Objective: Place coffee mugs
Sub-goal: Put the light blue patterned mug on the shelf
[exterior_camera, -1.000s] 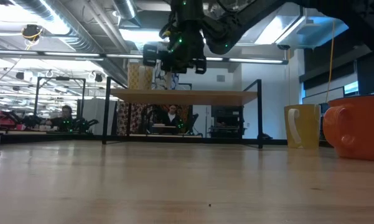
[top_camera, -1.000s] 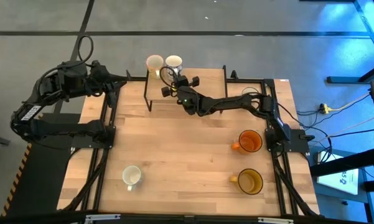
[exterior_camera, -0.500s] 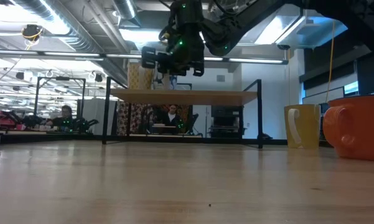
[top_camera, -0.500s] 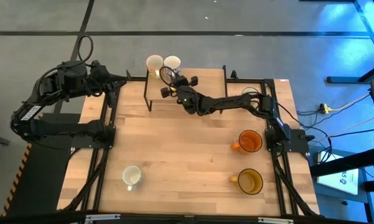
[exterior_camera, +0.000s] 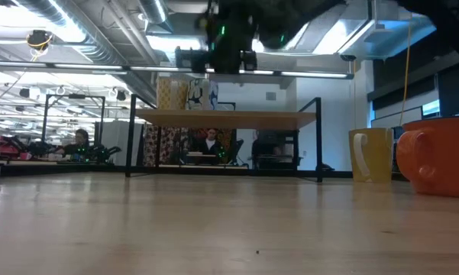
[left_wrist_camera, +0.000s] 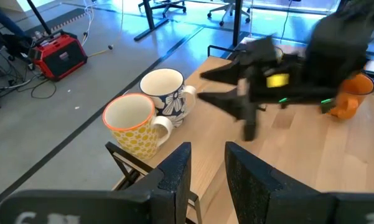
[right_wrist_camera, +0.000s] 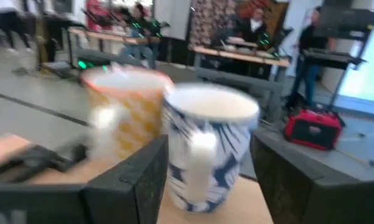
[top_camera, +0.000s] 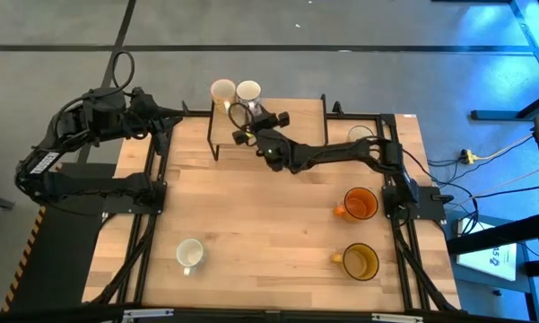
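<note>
The right gripper (top_camera: 247, 115) hung over the raised shelf (top_camera: 287, 109) at the table's far edge, its fingers spread apart with the blue-patterned mug (top_camera: 248, 91) just beyond them, released and standing upright. Touching it on the left stood a yellow-patterned mug (top_camera: 222, 91) (both at the shelf's far left corner). The orange mug (top_camera: 360, 204) and amber mug (top_camera: 360, 261) sat near the right edge, a white mug (top_camera: 190, 255) near left. The left gripper (left_wrist_camera: 205, 168) waited at the far left, partly open, holding nothing.
</note>
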Controlling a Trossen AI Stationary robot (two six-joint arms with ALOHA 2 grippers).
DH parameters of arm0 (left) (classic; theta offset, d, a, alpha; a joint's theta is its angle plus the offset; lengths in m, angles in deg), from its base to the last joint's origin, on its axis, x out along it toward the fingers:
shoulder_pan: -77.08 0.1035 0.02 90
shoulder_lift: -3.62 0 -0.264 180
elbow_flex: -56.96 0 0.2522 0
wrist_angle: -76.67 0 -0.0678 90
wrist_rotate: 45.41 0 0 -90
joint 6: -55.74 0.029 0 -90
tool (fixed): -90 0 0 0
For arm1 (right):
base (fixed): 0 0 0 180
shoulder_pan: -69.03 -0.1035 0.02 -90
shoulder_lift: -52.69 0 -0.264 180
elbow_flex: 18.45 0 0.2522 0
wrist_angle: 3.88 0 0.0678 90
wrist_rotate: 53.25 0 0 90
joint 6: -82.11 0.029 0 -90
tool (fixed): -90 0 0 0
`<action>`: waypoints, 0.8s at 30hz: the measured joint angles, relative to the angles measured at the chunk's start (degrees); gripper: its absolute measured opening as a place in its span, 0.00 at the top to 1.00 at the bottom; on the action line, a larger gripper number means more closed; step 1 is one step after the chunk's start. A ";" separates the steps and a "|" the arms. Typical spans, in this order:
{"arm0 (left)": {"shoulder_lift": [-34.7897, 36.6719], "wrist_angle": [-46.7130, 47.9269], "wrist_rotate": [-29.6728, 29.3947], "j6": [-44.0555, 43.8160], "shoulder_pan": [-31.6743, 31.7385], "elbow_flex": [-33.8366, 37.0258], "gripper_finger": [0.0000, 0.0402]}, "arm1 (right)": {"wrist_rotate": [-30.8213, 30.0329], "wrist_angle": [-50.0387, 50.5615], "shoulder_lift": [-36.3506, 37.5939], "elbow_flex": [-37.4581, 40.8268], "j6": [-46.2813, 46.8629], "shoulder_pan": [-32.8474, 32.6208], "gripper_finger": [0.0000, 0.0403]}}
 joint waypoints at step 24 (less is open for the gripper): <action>-0.51 6.12 33.16 -16.08 -10.61 11.40 0.77 | 41.53 40.94 14.93 -0.04 23.51 -25.80 0.48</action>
